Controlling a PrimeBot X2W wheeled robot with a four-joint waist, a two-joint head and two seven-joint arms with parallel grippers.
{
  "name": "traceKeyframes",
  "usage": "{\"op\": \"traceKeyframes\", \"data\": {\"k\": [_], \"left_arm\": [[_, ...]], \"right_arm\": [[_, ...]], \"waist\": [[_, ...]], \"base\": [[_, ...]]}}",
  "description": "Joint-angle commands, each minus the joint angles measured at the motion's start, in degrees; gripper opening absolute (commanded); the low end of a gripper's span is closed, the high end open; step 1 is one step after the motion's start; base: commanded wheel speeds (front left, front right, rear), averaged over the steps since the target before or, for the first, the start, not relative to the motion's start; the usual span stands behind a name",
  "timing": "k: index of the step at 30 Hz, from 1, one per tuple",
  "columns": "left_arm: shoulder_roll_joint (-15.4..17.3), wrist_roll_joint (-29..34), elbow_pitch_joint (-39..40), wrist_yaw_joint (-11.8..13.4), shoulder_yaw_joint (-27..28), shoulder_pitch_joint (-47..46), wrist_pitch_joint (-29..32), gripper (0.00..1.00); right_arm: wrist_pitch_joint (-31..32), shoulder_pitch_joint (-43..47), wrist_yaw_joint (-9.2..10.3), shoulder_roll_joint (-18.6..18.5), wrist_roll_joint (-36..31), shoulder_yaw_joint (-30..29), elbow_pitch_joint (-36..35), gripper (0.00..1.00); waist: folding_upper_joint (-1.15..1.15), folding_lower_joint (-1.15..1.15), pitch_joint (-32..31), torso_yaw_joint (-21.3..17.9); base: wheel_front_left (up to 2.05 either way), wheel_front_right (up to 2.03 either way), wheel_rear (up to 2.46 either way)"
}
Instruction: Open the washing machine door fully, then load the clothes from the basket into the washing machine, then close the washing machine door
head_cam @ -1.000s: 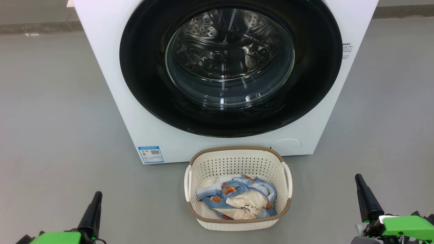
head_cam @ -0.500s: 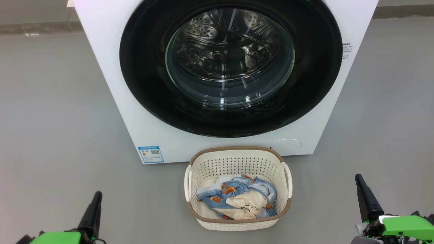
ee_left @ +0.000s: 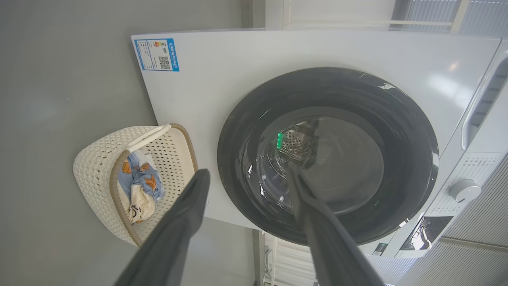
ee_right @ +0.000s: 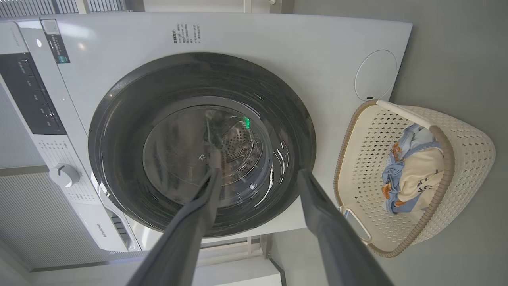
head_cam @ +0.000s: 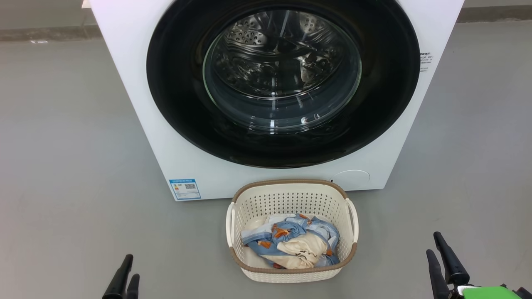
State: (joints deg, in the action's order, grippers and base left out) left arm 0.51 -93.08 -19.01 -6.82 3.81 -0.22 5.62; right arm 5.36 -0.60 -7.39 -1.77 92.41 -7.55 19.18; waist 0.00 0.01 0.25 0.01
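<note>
Rigid, slick washing machine door (head_cam: 282, 79), likely graspable at rim; left gripper (head_cam: 132, 265) (7 o'clock), right gripper (head_cam: 432, 242) (5 o'clock) splayed, empty.

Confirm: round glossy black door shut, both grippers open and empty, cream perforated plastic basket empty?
Not quite. The head view shows the cream perforated plastic basket holding a small pile of light-blue and cream-beige clothes. The rest holds: the round glossy black door is shut, and the left gripper and right gripper are open and empty.

Grey floor (head_cam: 62, 166) beneath washing machine (head_cam: 191, 166) and basket (head_cam: 291, 199)
</note>
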Motion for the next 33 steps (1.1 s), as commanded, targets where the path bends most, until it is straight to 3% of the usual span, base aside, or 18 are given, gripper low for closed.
{"op": "traceKeyframes", "data": {"k": [1,5,14,33], "left_arm": [[0.75,0.47,1.65,-0.16,-0.03,-1.38,-0.70,1.00],[0.80,1.00,2.12,-0.18,-0.12,-1.07,-1.37,1.00],[0.91,3.21,3.00,-0.21,-0.14,-0.72,-2.72,1.00],[1.17,14.01,6.02,-0.30,0.03,-0.04,-5.92,1.00]], "right_arm": [[-0.58,-1.25,-0.01,-0.36,-0.39,0.49,-1.89,1.00],[-1.24,-1.00,-0.01,-0.39,-0.97,0.85,-2.55,1.00],[-2.59,-0.90,-0.02,-0.44,-4.69,1.53,-4.08,1.00],[-5.77,-1.17,-0.03,-1.16,-19.88,4.36,-9.39,1.00]], "waist": [[0.00,0.12,-0.13,0.03],[0.00,0.00,-0.04,0.07],[0.00,-0.01,-0.01,0.10],[0.00,-0.01,-0.25,0.36]], "base": [[0.00,0.00,0.00],[0.00,0.00,0.00],[0.00,0.00,0.00],[0.00,0.00,0.00]]}}
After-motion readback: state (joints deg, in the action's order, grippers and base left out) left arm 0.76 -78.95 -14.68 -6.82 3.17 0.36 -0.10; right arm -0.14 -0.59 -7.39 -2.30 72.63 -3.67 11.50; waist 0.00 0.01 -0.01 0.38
